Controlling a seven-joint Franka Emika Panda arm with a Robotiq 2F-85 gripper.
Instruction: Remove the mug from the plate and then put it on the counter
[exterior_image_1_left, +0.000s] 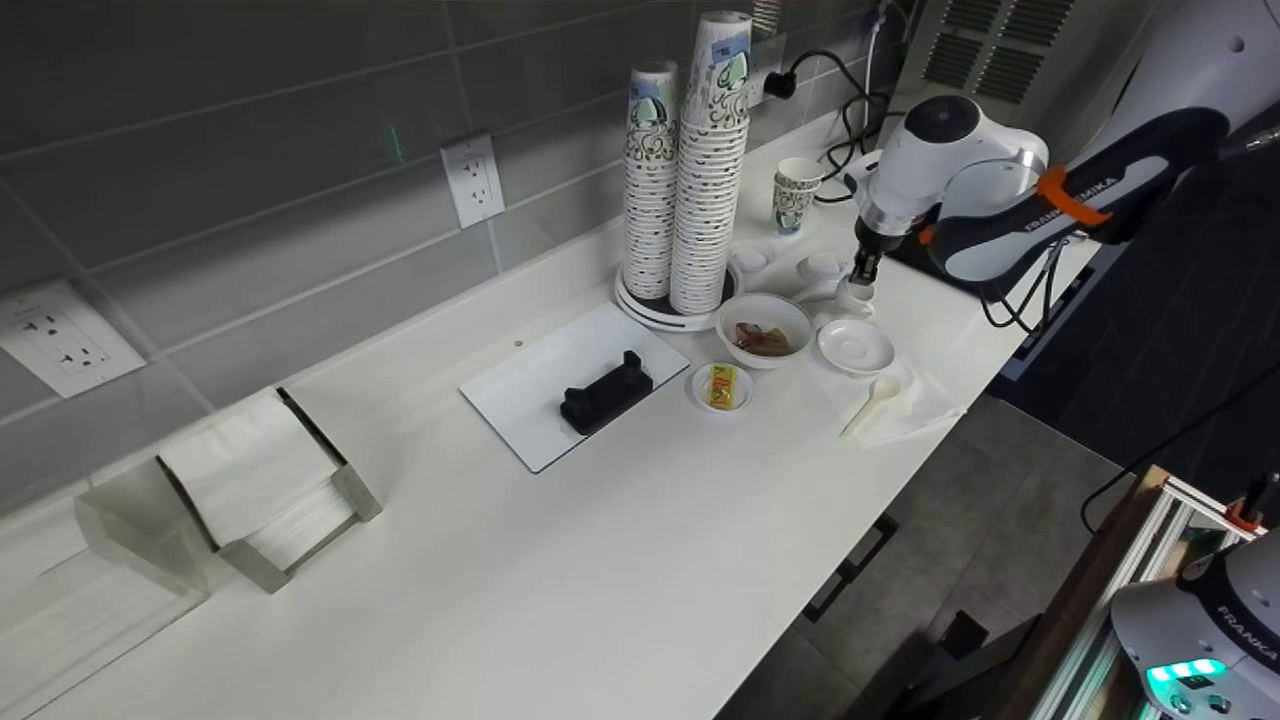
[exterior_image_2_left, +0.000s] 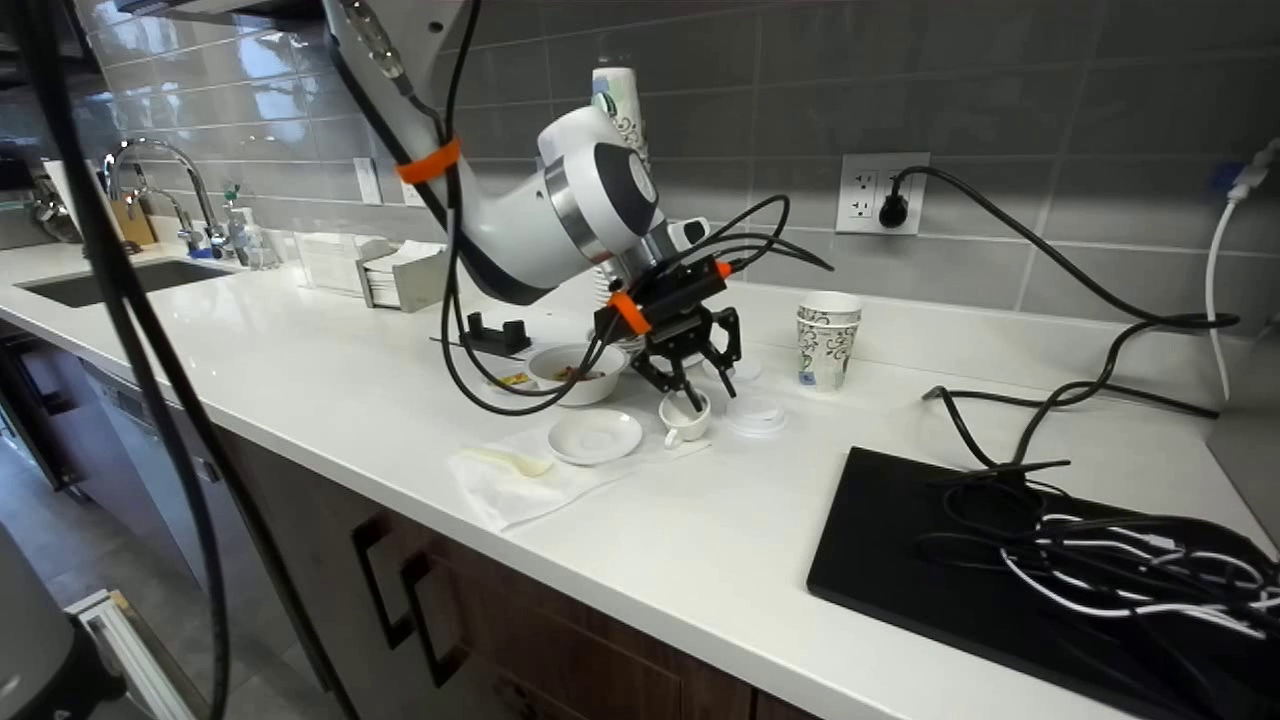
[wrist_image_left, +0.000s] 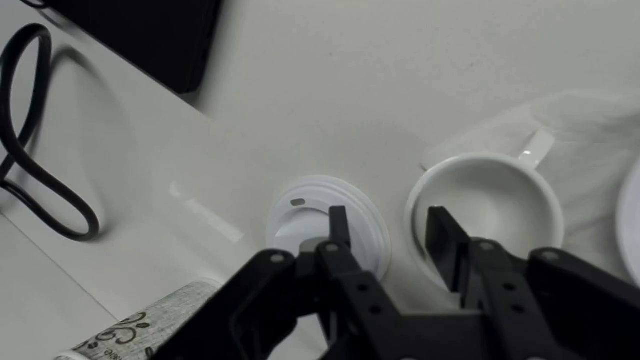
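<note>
Mug (wrist_image_left: 492, 195) sits beside the plate (exterior_image_2_left: 595, 437); claw (wrist_image_left: 388, 215) hangs spread. One finger (wrist_image_left: 444, 240) overhangs the mouth; the other is outside the rim.

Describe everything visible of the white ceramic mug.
The small white ceramic-looking mug has a round mouth, one handle and no visible contents. It looks upright on the white counter, perhaps partly on a thin white napkin, beside the round white saucer. One finger of the open black gripper overlaps its mouth; contact unclear.
</note>
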